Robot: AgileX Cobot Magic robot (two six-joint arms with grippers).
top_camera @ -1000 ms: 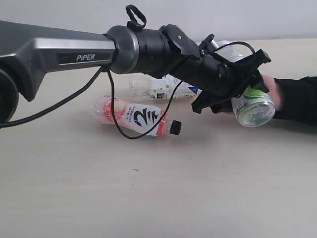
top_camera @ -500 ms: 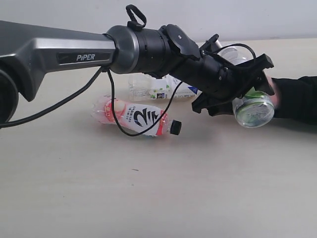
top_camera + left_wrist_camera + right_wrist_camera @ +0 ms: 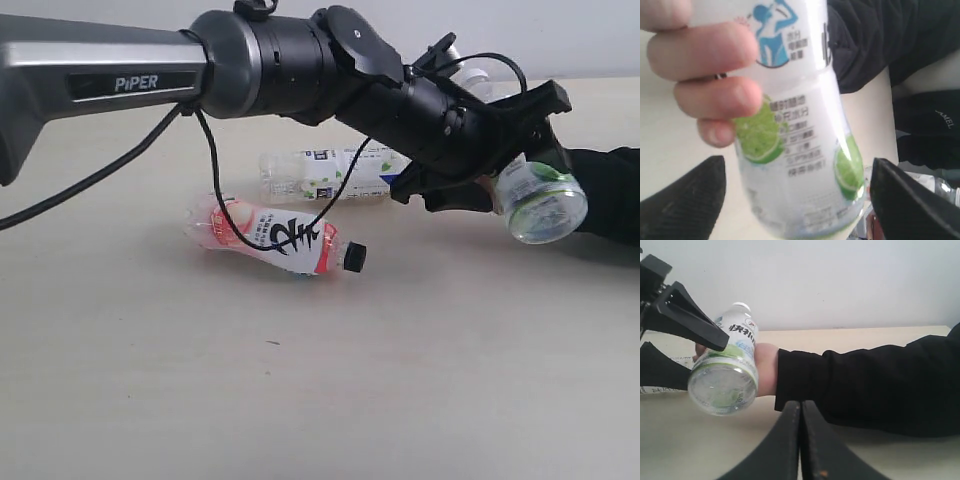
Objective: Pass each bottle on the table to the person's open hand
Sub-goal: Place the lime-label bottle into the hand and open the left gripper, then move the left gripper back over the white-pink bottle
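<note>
Midair, the lime-label bottle [image 3: 805, 150] sits in the person's hand [image 3: 705, 65] — lengthwise between the left gripper's [image 3: 800, 200] spread jaws, clear of both; the right gripper [image 3: 800, 407], pressed together, idles nearby.

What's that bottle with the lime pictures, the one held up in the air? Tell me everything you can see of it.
The lime bottle is clear plastic with a white cap and a white label showing green lime slices and dark print. It is held in the air on its side, its round base toward the exterior camera. A person's hand wraps its middle. The left tool stands open on either side, seemingly not touching it.
</note>
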